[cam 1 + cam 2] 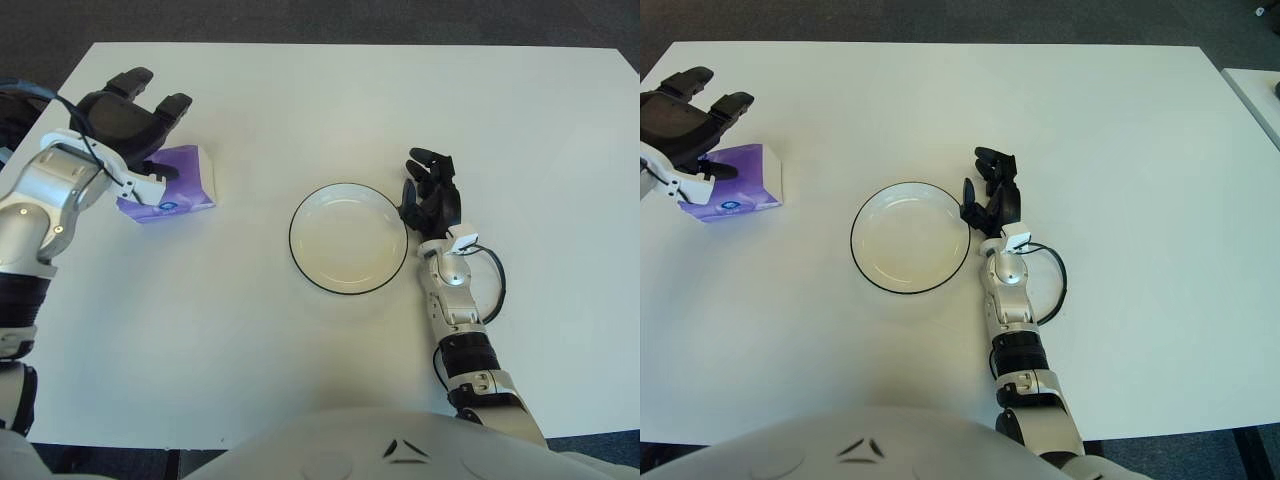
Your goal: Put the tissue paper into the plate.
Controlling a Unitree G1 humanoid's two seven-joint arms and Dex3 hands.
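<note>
The tissue paper (pixel 172 186), a small purple packet, is seen lying flat on the white table (pixel 330 110), well to the left of the plate (pixel 348 238) and clear of its rim. The plate is shown bare inside, so the task can be judged as not yet past the grasp.

The left hand (pixel 128 122) is placed over the far-left part of the packet, on the side away from the plate. Its fingers (pixel 172 105) are spread and extended beyond the packet's far edge, while the thumb is seen over the top of the packet. Nothing is held; whether the palm is touching the packet cannot be told from either view.

Several risks can be judged from this arrangement. Because the packet is thick and soft, it may be pushed along the smooth table rather than pinched if the fingers are closed from above, and it could be driven further from the plate or toward the table's left edge. A grip taken only on the soft wrapper corner may let it slip out during the carry. If the packet is released too early or from one side, it may land across the plate's dark rim rather than inside.

The right hand (pixel 432 195) is seen just beside the plate's right rim, fingers loosely curled and holding nothing. If it were moved, the plate could be nudged out of position.
</note>
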